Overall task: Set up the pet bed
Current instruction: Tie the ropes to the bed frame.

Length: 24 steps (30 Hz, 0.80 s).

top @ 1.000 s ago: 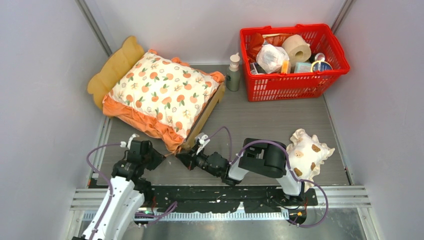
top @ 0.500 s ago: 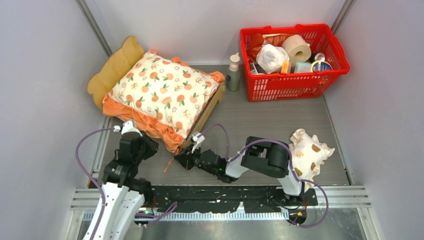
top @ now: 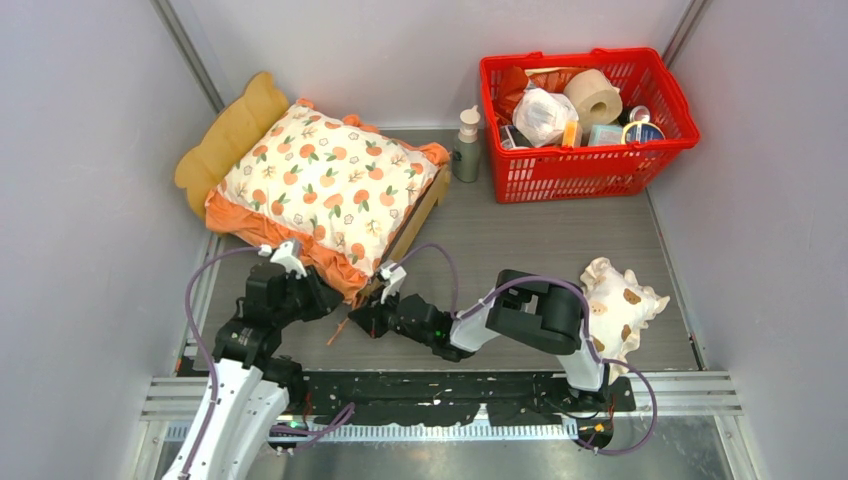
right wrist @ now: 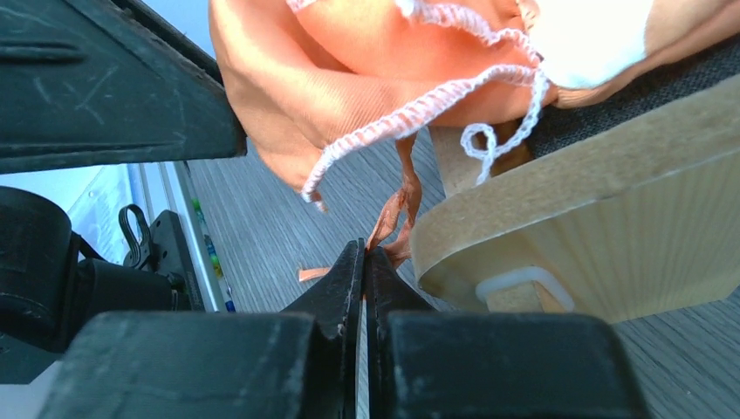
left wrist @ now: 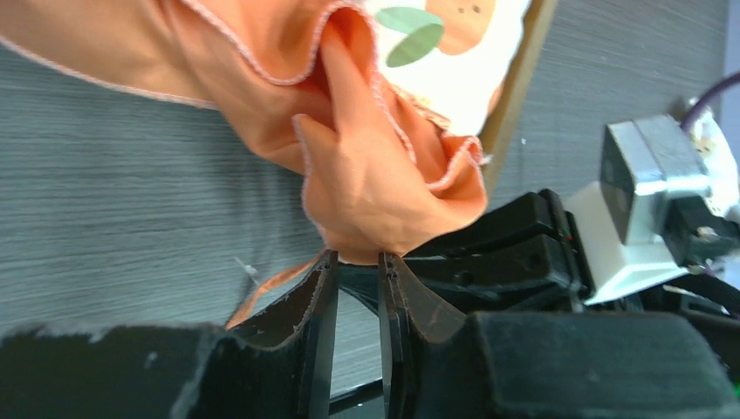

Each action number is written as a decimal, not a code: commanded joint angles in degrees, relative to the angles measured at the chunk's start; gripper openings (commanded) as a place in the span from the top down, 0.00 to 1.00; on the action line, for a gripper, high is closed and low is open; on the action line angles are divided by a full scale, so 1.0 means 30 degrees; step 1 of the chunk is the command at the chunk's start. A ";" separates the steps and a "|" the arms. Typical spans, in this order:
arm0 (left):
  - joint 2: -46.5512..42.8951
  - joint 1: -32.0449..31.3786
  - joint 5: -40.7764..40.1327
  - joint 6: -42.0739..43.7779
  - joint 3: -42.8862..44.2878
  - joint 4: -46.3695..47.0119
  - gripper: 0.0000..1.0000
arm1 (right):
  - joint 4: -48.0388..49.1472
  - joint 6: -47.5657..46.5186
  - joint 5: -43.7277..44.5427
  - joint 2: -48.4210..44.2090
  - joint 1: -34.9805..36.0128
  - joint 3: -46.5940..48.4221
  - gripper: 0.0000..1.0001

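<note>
The pet bed [top: 236, 128] runs 10-to-4 o'clock, its foot corner at 1 o'clock from the right gripper [top: 362, 318], which pinches a ribbon [right wrist: 394, 209]. The left gripper [top: 328, 300], jaws narrowly parted, touches the ruffle [left wrist: 366, 183].

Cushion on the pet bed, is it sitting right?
No. The cream orange-print cushion lies askew on the light-wood bed frame, its orange ruffle spilling over the near edge, with a thin orange ribbon pinched in the right hand.

Pinched between black right gripper [right wrist: 365, 257] tips: thin orange fabric ribbon [right wrist: 403, 205], hanging beneath orange ruffled cloth [right wrist: 349, 78] with white stitched edging. Just right, rounded corner of light-wood bed frame [right wrist: 593, 236] above grey wood-grain tabletop [right wrist: 270, 227].
</note>
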 commanded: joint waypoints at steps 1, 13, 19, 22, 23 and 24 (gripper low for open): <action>-0.0176 -0.0002 0.2766 0.0056 0.0059 0.0947 0.74 | 0.0278 -0.0922 -0.0932 -0.1586 -0.0204 -0.0054 0.95; 0.0929 -0.0002 0.3900 -0.0959 -0.1176 0.2890 0.69 | 0.1150 -0.1790 -0.1921 -0.1995 -0.0602 -0.0494 0.95; 0.0642 -0.0002 0.2546 -0.1563 -0.1449 0.1689 0.69 | 0.1599 -0.1514 -0.1827 -0.1815 -0.0621 -0.0675 0.95; -0.0184 -0.0005 -0.0251 -0.2852 -0.1336 0.0139 0.68 | 0.1590 -0.1490 -0.1740 -0.1827 -0.0603 -0.0658 0.95; -0.0501 -0.0002 -0.1567 -0.3362 -0.1262 -0.0719 0.69 | 0.1567 -0.1508 -0.1731 -0.1845 -0.0603 -0.0638 0.95; -0.0855 -0.0002 -0.2955 -0.3840 -0.1241 -0.1258 0.69 | 0.1507 -0.1506 -0.1715 -0.1917 -0.0602 -0.0620 0.95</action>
